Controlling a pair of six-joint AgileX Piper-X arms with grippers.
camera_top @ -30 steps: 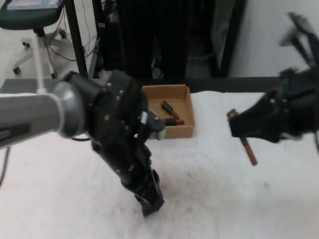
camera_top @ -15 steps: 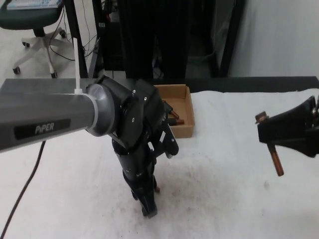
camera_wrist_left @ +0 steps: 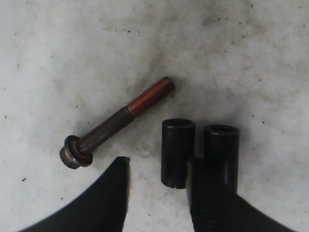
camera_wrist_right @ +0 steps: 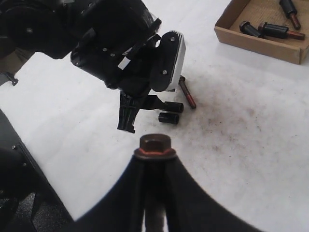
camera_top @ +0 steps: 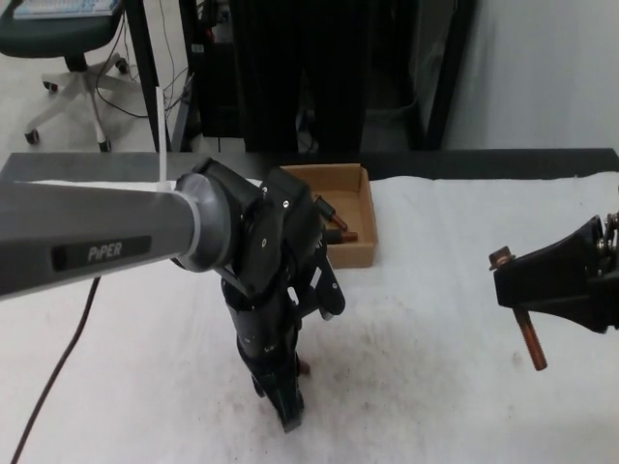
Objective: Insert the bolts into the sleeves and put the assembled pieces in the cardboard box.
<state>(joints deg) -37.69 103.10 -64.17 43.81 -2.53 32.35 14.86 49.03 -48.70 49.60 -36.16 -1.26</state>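
**Setting: a robotics laboratory.** A grey robot arm (camera_top: 97,242) extends over a counter (camera_top: 435,416) draped in white cloth (smudged dark near the middle). Behind the counter stand black frame posts (camera_top: 145,68). Loose cables (camera_top: 116,82) trail across a pale floor (camera_top: 19,97), where a swivel office chair (camera_top: 58,37) on castors is parked. A plain white wall panel (camera_top: 542,68) closes the far right side.

Bright, even light washes the white cloth (camera_wrist_left: 241,58), leaving soft, faint shadows beside the bolt (camera_wrist_left: 116,123).
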